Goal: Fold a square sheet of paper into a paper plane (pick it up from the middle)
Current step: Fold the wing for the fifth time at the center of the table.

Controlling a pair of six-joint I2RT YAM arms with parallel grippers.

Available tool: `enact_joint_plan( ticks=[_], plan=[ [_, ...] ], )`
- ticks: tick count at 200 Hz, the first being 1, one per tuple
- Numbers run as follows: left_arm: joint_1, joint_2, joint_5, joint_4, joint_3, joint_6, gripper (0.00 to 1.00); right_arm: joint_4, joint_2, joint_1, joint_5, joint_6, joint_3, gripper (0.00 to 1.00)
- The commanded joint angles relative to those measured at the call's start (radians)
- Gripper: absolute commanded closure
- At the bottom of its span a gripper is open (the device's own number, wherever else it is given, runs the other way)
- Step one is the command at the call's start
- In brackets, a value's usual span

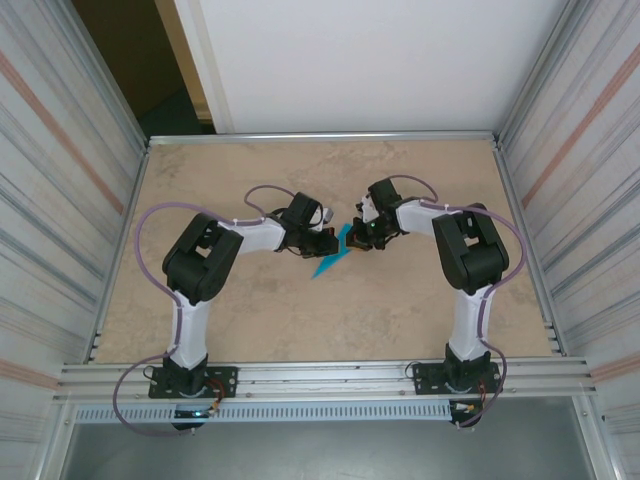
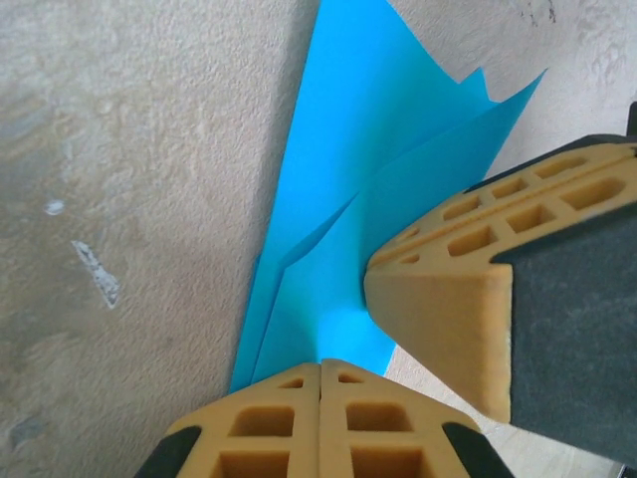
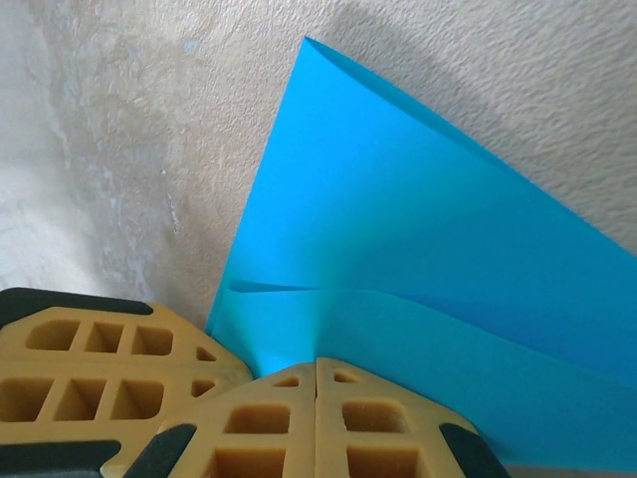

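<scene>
The square sheet of paper [image 1: 333, 258] is teal-blue and creased into a narrow, layered shape, lifted a little over the middle of the table. My left gripper [image 1: 325, 243] is shut on its near edge; in the left wrist view the paper [image 2: 368, 179] fans out from the closed tips of the left gripper [image 2: 320, 363]. The right gripper [image 1: 358, 238] is shut on the paper from the other side. Its tan fingers [image 2: 448, 309] press in right beside the left tips. In the right wrist view the paper [image 3: 418, 249] curls up from the right gripper [image 3: 317, 363], with the left fingers [image 3: 100, 349] alongside.
The beige tabletop [image 1: 250, 320] is bounded by a metal rail at the front [image 1: 320, 378] and corrugated walls [image 1: 60, 200] on both sides. Both arms reach inward and meet at the centre, their cables looping outward.
</scene>
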Motion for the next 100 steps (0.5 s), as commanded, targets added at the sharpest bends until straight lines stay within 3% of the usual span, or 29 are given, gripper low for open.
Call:
enact_joint_plan(
  ticks=[1,100],
  plan=[
    [0.018,0.026,-0.1,-0.137,-0.059,0.03,1.0,-0.001,0.042,-0.038,0.022,-0.039,0.019,0.96],
    [0.036,0.024,-0.068,-0.119,-0.095,0.044,1.0,0.045,0.046,-0.25,0.0,0.004,0.077,0.96]
  ],
)
